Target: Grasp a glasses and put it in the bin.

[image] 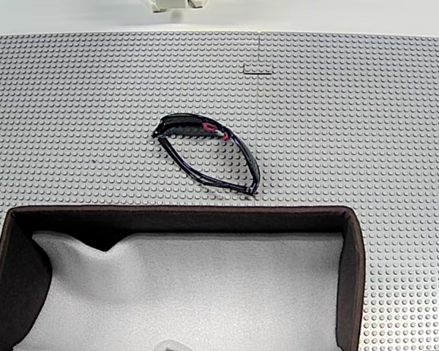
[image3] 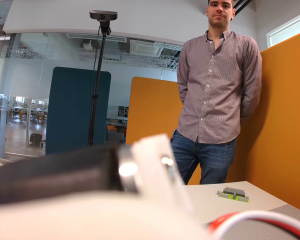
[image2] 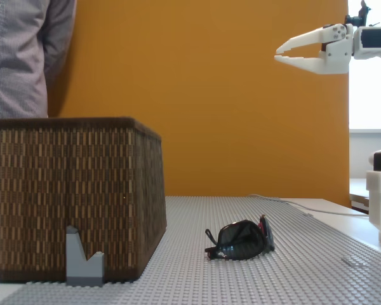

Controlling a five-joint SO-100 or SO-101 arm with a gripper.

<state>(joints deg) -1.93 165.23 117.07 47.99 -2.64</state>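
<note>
Hand (image2: 281, 54) high above studded baseplate (image2: 292, 254)

The glasses (image: 208, 155) are black with small red accents near the hinges. The bin (image2: 76, 197) has a dark brown woven, checker-like wall outside and a white lining (image: 197, 292) inside. The baseplate (image: 351, 131) is grey, studded all over. The gripper (image2: 278, 52) is white. The partition (image2: 228, 95) is orange. The person's shirt (image3: 215, 85) looks finely checked grey, perhaps with a purplish tint; the jeans (image3: 202, 157) are blue.
</note>
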